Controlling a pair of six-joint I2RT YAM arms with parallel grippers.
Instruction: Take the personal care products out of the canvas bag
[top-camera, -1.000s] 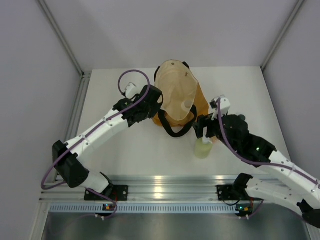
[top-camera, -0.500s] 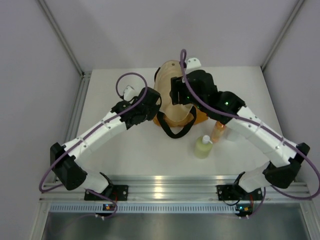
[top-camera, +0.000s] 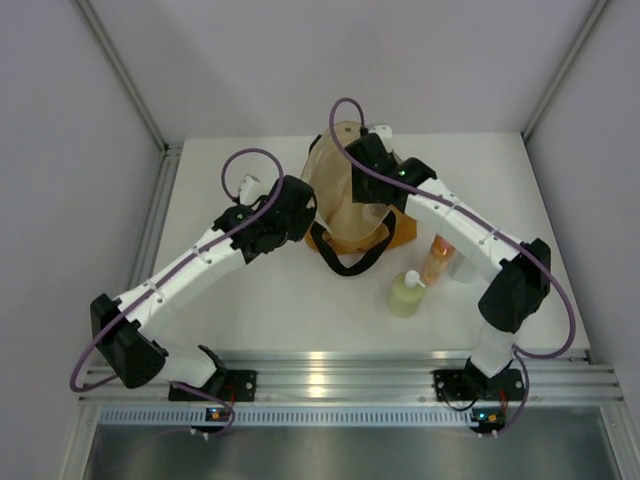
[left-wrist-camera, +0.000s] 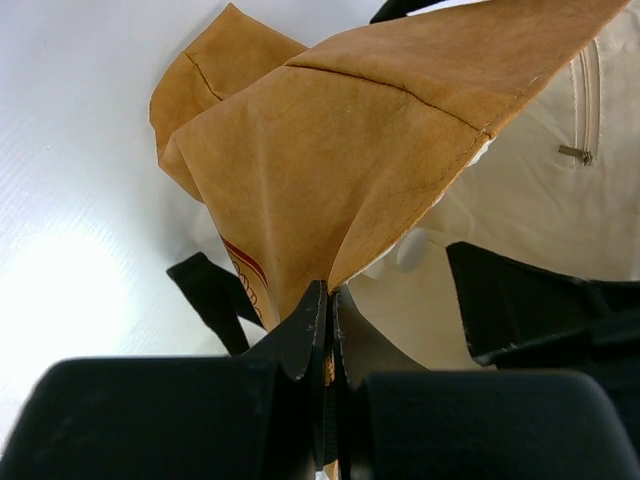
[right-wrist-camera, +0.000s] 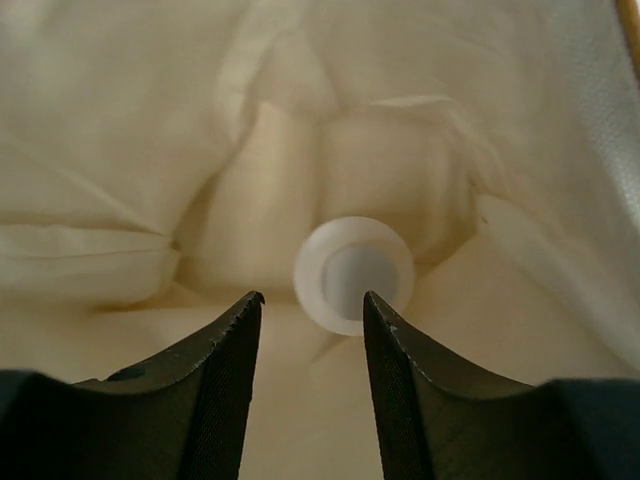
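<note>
The mustard canvas bag lies mid-table with its mouth held open. My left gripper is shut on the bag's edge, at the bag's left side. My right gripper reaches into the cream-lined mouth. Its jaws stand apart with nothing between them. Just beyond the fingertips a round cream jar rests in the lining's folds, slightly right of the gap. On the table to the right of the bag stand the orange bottle and the pale-green pump bottle.
The bag's black loop handle lies on the table toward me. The right forearm crosses above the orange bottle. Grey walls enclose the table on three sides, and an aluminium rail runs along the near edge.
My right arm swung from beside the bottles on the table to the left and into the bag's mouth, and its jaws narrowed. The left gripper kept its hold on the bag's edge.
</note>
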